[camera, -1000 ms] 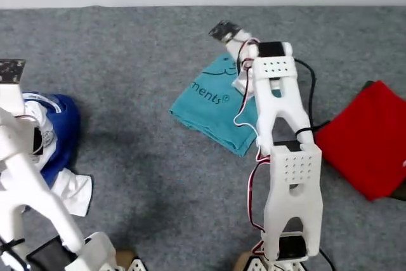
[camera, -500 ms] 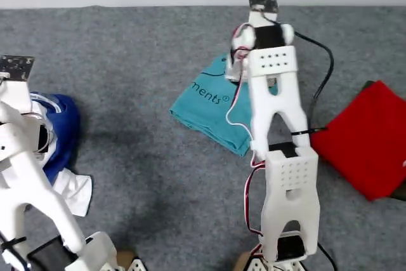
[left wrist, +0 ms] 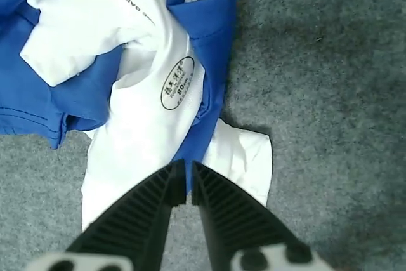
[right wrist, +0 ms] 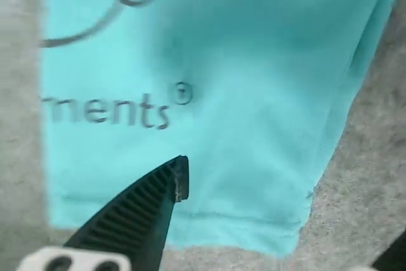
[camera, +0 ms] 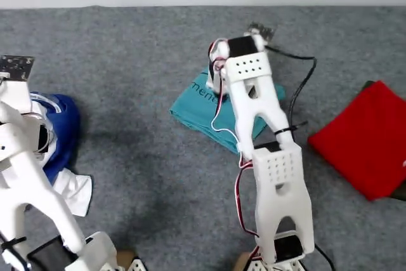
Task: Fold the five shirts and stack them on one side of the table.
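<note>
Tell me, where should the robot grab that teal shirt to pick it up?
Probably the stitched hem edge of the teal shirt, where its layers end on the grey carpet. It lies flat and folded, nothing sticking up, so come down from above at that edge, one finger sliding under. The right hand hangs open right there.

The right arm (camera: 254, 112) is swinging back from its farthest reach, its wrist pulling in toward its own base and across toward the left arm's side. In doing so it is bringing the right gripper (right wrist: 288, 214) in over the teal shirt (camera: 196, 115), with the printed letters now lying just ahead of one fingertip. From above, the arm's upper link is covering more of the shirt's middle than half a second ago. The left arm (camera: 25, 176) is sitting a touch farther out than a second ago.
</note>
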### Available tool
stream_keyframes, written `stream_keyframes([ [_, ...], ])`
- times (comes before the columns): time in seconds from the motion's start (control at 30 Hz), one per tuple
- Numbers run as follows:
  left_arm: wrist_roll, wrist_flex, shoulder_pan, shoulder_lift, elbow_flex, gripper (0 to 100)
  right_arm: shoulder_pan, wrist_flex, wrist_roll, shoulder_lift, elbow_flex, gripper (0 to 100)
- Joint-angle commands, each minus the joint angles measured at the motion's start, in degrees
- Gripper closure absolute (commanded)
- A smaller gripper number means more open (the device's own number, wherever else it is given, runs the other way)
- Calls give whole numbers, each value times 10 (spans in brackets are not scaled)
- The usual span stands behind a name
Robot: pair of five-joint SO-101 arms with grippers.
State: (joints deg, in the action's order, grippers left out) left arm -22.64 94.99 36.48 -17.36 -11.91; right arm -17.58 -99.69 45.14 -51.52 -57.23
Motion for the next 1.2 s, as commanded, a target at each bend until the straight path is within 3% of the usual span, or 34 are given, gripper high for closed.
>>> stream_keyframes([
  [0.0, -2, -11, -3, -13, -7, 964, -3, 29, 10, -40, -33, 502],
  [0.27, -4, -46, -1, -14, -78, 966, 15, 126, 6, -167, -84, 530],
  [0.67, -4, -52, -1, -14, -80, 966, 16, 51, -67, -206, -162, 989],
  [0.87, -5, -52, -1, -19, -79, 966, 43, -32, -114, -206, -275, 989],
  [1.03, -5, -52, -3, -19, -79, 966, 95, -34, -212, -204, -389, 990],
  [1.17, -5, -52, -3, -19, -77, 966, 126, -35, -283, -138, -360, 991],
])
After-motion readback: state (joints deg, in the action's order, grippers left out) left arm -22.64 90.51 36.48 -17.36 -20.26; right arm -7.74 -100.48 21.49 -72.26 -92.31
